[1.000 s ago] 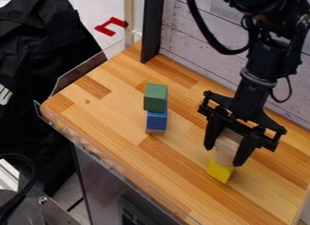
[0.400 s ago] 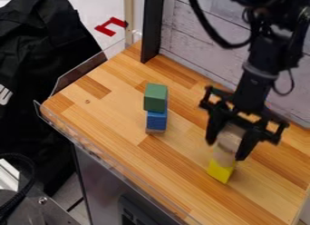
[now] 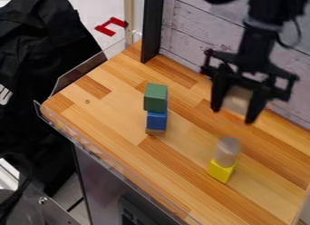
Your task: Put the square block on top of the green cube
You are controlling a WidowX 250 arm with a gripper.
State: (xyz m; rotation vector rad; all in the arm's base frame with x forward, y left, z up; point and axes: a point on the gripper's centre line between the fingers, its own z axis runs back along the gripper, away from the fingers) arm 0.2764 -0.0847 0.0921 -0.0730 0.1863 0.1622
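Green cube (image 3: 155, 98) atop blue block (image 3: 156, 121), pale square block (image 3: 237, 100), seemingly between jaws

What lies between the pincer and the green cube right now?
In the camera view, only bare wooden tabletop shows between the pincer, which holds a pale block, and the green cube.

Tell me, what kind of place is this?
It looks like a robot lab or workshop, I think. A black robot gripper hangs over a wooden tabletop, and there are toy-like blocks to practise with, like the green cube on the blue block.
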